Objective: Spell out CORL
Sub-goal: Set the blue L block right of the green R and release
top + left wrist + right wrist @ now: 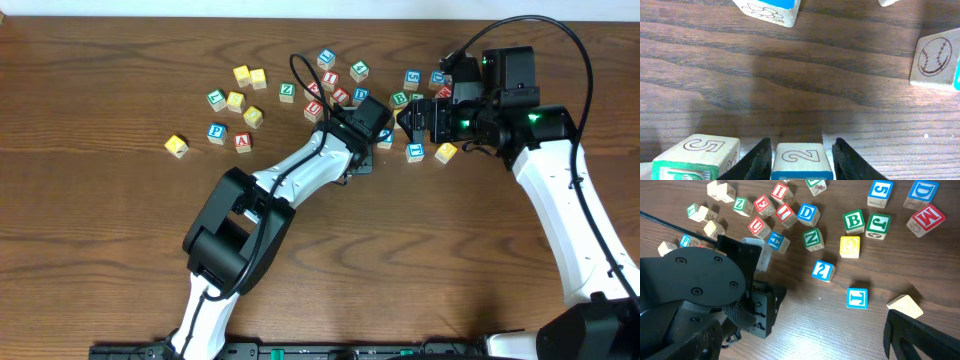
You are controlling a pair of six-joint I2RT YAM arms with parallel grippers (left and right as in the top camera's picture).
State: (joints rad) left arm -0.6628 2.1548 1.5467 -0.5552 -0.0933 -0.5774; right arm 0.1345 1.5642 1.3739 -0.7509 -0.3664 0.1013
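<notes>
In the left wrist view my left gripper (801, 149) stands open around a wooden cube (801, 159) with a blue top and a 2 on its side. That cube rests on the table, with a gap showing at the right finger (852, 162). Overhead, the left gripper (368, 128) hides it. My right gripper (412, 122) hovers open just to the right, with nothing held between its fingers (920, 335). A yellow C cube (849, 246) lies ahead of it. Other yellow cubes (241, 74) lie at the far left. I cannot read an R or an L.
A green-topped cube with a 5 (695, 155) touches the outside of the left finger. Several lettered cubes crowd the table's far middle (330, 90). A blue T cube (857, 298) and a pale cube (905, 305) lie near my right gripper. The two arms are close together.
</notes>
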